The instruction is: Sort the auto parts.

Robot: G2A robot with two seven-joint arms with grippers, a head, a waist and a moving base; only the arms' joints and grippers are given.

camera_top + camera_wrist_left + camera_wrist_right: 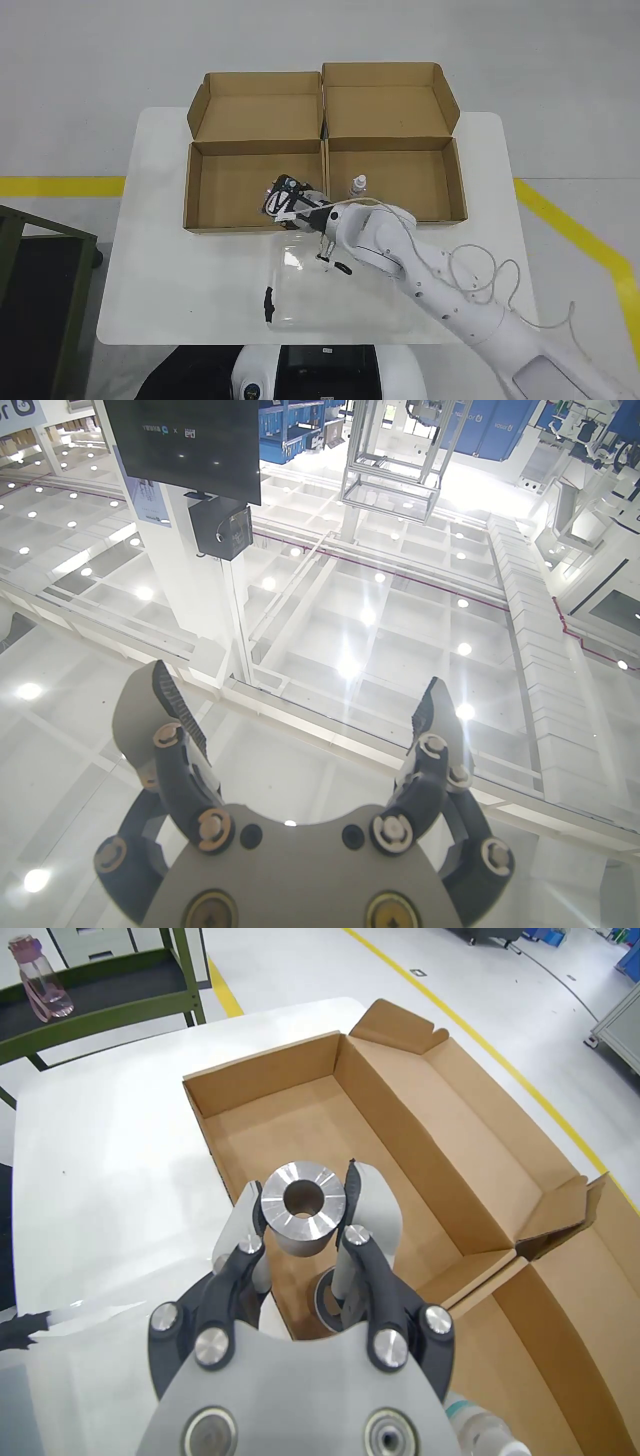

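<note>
Near the middle of the top view, the right gripper point(305, 1190) is clamped on a steel sleeve point(302, 1215) above the lower right corner of the left box point(225, 190) — not yet released. A ring-shaped part point(324, 1300) already lies inside; a small bottle point(357, 184) stands in the right box point(440, 190). One black part point(268, 303) waits lower left of centre. The left gripper point(297, 680) — spread wide — holds nothing.

Place: industrial hall.
Floor: yellow lane lines point(60, 186) are running across.
Side: green steel rack point(100, 1023) is standing.
</note>
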